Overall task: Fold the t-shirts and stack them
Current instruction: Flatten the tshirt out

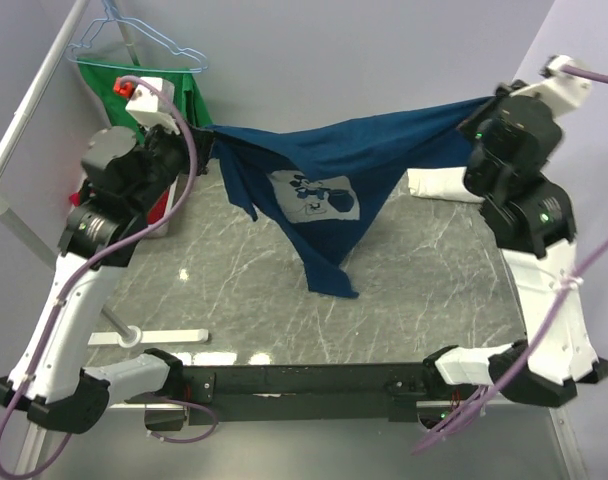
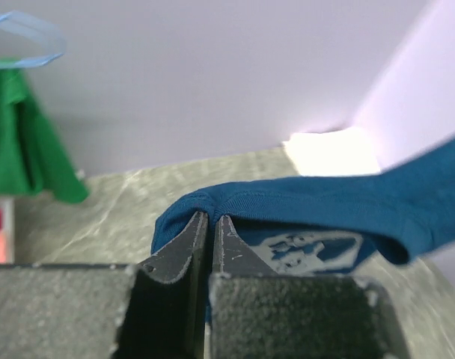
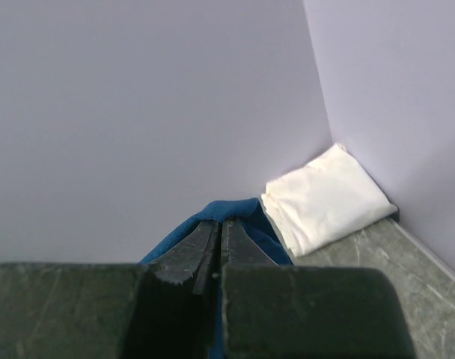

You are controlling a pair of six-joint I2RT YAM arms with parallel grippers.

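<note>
The navy t-shirt (image 1: 329, 165) with its white cartoon print (image 1: 322, 196) hangs stretched in the air between my two arms, its lower part drooping to a point over the table. At its left end my left gripper (image 1: 210, 135) is shut on the cloth; in the left wrist view the navy t-shirt (image 2: 302, 198) bunches at the left gripper (image 2: 210, 218). Shut on the right end is my right gripper (image 1: 484, 103), where the navy t-shirt (image 3: 239, 209) wraps the right gripper (image 3: 221, 222). The white t-shirt (image 3: 325, 196) lies folded in the far right corner, the white t-shirt (image 1: 439, 184) partly behind the right arm.
A green garment (image 1: 114, 85) on a hanger (image 1: 134, 35) hangs at the back left, also green garment (image 2: 22, 142). A red and white object (image 1: 159, 205) sits at the table's left side. The marble table (image 1: 404, 300) has a white bar (image 1: 154, 337) near its front left.
</note>
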